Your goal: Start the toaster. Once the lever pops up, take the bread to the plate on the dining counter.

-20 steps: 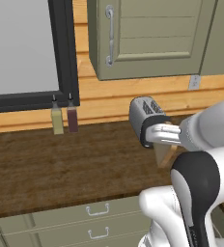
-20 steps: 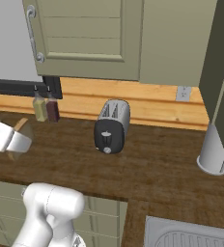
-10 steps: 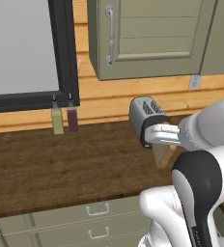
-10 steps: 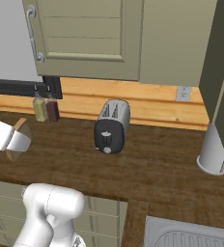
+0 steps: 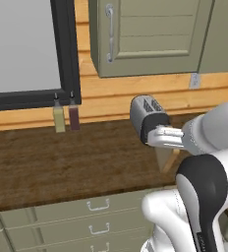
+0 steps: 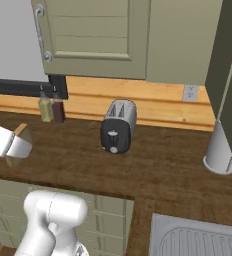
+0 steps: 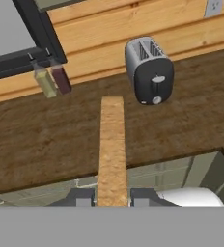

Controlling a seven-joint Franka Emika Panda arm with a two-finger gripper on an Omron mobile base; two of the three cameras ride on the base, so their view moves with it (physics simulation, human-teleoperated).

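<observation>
The silver-grey toaster (image 7: 150,72) with its black knob panel stands on the dark wood counter by the back wall, also seen from the base (image 5: 145,115) (image 6: 119,125). Its slots look empty. My gripper (image 7: 112,198) is shut on the bread (image 7: 112,144), a tan slice seen edge-on that sticks out forward between the fingers (image 7: 85,197). The hand hovers over the counter's front edge, well short of the toaster. From the base, the bread (image 5: 171,160) (image 6: 19,132) pokes out past the white hand. The plate and the dining counter are out of view.
Two small bottles (image 5: 59,118) (image 5: 74,114) stand under the dark window frame, left of the toaster. A grey-green cabinet (image 5: 150,34) hangs above. Drawers (image 5: 96,216) run below the counter. A white cylinder (image 6: 219,150) and a sink (image 6: 198,237) lie to the right.
</observation>
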